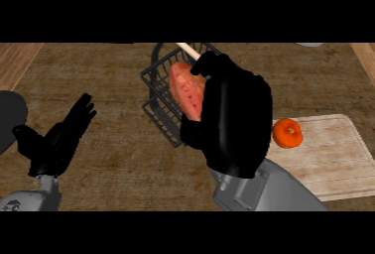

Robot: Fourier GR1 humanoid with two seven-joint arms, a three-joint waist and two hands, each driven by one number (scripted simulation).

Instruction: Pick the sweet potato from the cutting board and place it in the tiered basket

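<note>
A reddish sweet potato [186, 89] is held upright over the black wire tiered basket [156, 111]. My right hand [233, 119] is curled round it from the right, thumb and fingers on its side, and hides its right edge. The basket stands at the middle top of the counter, with a wooden handle [188, 49] above it. The pale wooden cutting board [330, 154] lies at the right. My left hand [58, 136] rests open at the lower left, fingers up, away from the basket.
An orange round fruit [287, 133] sits on the cutting board's left edge, just right of my right hand. A dark round object [9, 119] shows at the left edge. The counter is brown, with wooden strips at the left and right edges.
</note>
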